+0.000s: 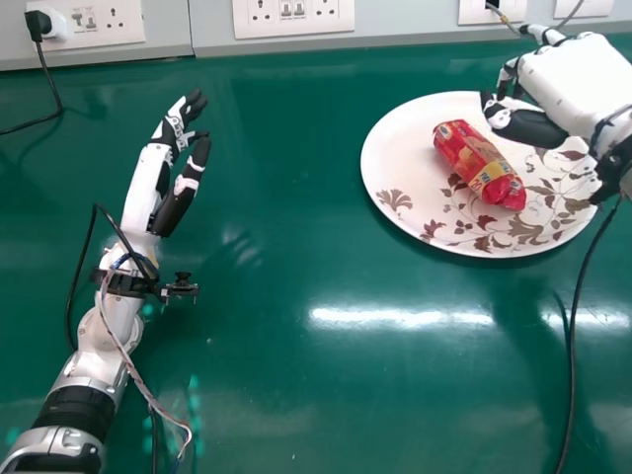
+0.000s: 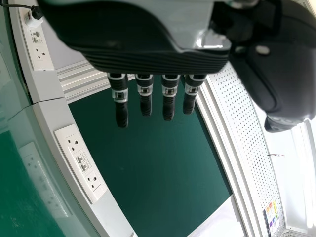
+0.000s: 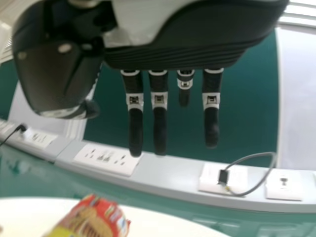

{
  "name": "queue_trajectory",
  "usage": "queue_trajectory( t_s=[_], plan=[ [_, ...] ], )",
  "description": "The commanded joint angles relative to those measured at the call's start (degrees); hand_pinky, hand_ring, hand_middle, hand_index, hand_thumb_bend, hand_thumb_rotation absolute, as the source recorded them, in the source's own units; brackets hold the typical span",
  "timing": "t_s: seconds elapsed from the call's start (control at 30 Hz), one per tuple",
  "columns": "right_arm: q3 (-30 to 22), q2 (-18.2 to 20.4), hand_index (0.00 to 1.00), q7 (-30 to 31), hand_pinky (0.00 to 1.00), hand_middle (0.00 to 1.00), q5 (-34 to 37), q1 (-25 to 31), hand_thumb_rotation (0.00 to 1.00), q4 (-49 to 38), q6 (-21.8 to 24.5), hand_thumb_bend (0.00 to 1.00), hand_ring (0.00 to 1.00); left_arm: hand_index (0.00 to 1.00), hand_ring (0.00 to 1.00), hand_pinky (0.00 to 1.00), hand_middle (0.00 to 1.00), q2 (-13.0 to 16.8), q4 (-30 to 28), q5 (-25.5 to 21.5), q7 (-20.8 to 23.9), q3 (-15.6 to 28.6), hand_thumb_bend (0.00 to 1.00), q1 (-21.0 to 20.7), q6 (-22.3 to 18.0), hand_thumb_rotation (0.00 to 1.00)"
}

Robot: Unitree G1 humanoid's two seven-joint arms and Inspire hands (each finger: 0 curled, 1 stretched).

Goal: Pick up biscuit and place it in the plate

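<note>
Biscuit packet [image 1: 479,165], red w/ a yellow band, is lying on its side on the plate [image 1: 395,215], slanting from upper left to lower right in the head view. It is resting inside the rim, approx. mid-plate. The plate is sitting toward the right of the green counter [image 1: 296,405], showing a brown leaf-and-flower print on its white surface.

The right hand [image 1: 568,84] is hovering at the plate's upper right edge, apart from the packet. It is open: its fingers [image 3: 160,118] are pointing out straight in the right wrist view, gripping nothing, w/ the thumb set off to one side. Its thumb is overlapping the plate in the head view; prob. it's hanging just above, tho the height is hard to judge from that angle.

The left hand [image 1: 176,163] is idling on the left side, over the counter and well apart from the plate. It is also open, fingers [image 2: 169,101] extending straight in the left wrist view, holding nothing.

Along the counter's back, white socket panels [image 1: 293,13] are lining the wall trunking, w/ a black plug [image 1: 39,24] sitting in one at far left. A black cable [image 1: 573,336] is trailing down from the right arm, passing just beside the plate.
</note>
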Motion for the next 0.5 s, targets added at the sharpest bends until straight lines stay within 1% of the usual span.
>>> queue_trajectory(
  t_s=[0.0,0.03,0.13,0.23,0.33,0.4,0.47],
  plan=[
    [-2.79,-1.5,0.72,2.39,0.52,0.71,2.05,3.01,0.23,-4.37,2.77,0.78,0.65,1.0,1.0,0.86,0.98,-1.49,6.2,0.37,-0.53,-0.73,0.76,6.97,-0.04,0.91],
    [-4.02,-1.88,0.74,3.85,0.54,0.74,2.75,4.09,0.28,-6.36,4.14,0.78,0.67,1.0,1.0,0.86,0.99,-1.48,6.22,0.43,-0.48,-0.72,0.77,6.99,-0.05,0.91],
    [-8.76,-2.47,0.77,8.92,0.56,0.76,6.68,7.83,0.34,-12.87,8.6,0.76,0.69,1.0,1.0,0.86,0.99,-1.48,5.85,0.68,-0.39,-0.78,0.77,7.12,0.07,0.91],
    [-14.32,-1.31,0.8,14.44,0.59,0.79,11.25,11.94,0.38,-20.55,15.44,0.73,0.73,1.0,1.0,0.86,0.99,-1.5,6.01,0.75,-0.4,-0.84,0.76,7.07,-0.02,0.91],
    [-19.16,0.24,0.8,17.2,0.58,0.8,15.36,16.03,0.33,-26.97,20.05,0.7,0.74,1.0,1.0,0.86,0.98,-1.77,6.34,0.4,-0.61,-0.8,0.77,6.96,-0.14,0.9],
    [-21.44,1.36,0.8,18.49,0.57,0.8,17.74,18.03,0.31,-30.14,22.75,0.68,0.73,1.0,1.0,0.85,0.98,-1.85,6.71,0.53,-0.38,-0.77,0.77,6.77,-0.41,0.9],
    [-23.86,3.95,0.79,18.5,0.55,0.79,20.89,19.85,0.3,-33.35,25.19,0.68,0.72,1.0,1.0,0.85,0.98,-1.86,7.14,0.63,-0.26,-0.75,0.77,6.46,-0.66,0.9]
  ],
)
